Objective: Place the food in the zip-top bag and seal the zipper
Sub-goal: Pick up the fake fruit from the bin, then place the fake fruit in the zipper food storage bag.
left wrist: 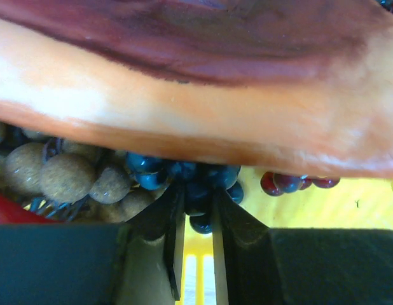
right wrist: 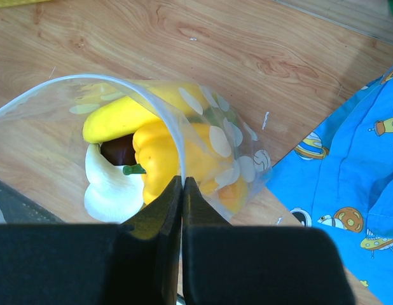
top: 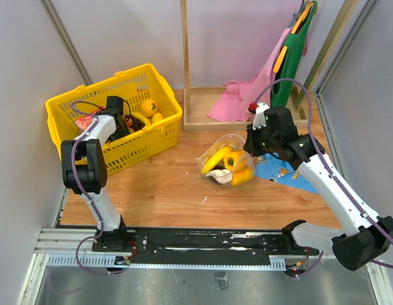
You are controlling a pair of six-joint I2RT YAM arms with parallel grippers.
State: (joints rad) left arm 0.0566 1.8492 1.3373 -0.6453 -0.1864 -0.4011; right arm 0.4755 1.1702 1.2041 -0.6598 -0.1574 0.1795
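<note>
The zip-top bag (top: 225, 165) lies open mid-table, clear with white dots (right wrist: 234, 146). Food inside it: a banana (right wrist: 120, 117), a yellow pepper (right wrist: 155, 159), a white piece (right wrist: 110, 187) and a dark piece (right wrist: 120, 149). My right gripper (right wrist: 182, 179) is shut on the bag's white zipper rim (right wrist: 165, 124), holding the mouth up. My left gripper (top: 120, 124) is down in the yellow basket (top: 95, 82). Its fingers (left wrist: 196, 190) pinch a dark blue-purple grape bunch (left wrist: 199, 184) from both sides. A big orange-red piece (left wrist: 196, 114) fills the left wrist view above.
The basket also holds yellow fruits (top: 149, 107), a brown ball cluster (left wrist: 63, 175) and red grapes (left wrist: 298, 183). A blue patterned cloth (top: 282, 171) lies right of the bag. A wooden frame (top: 185, 63), pink cloth (top: 241, 98) and green hanging thing (top: 295, 51) stand at the back.
</note>
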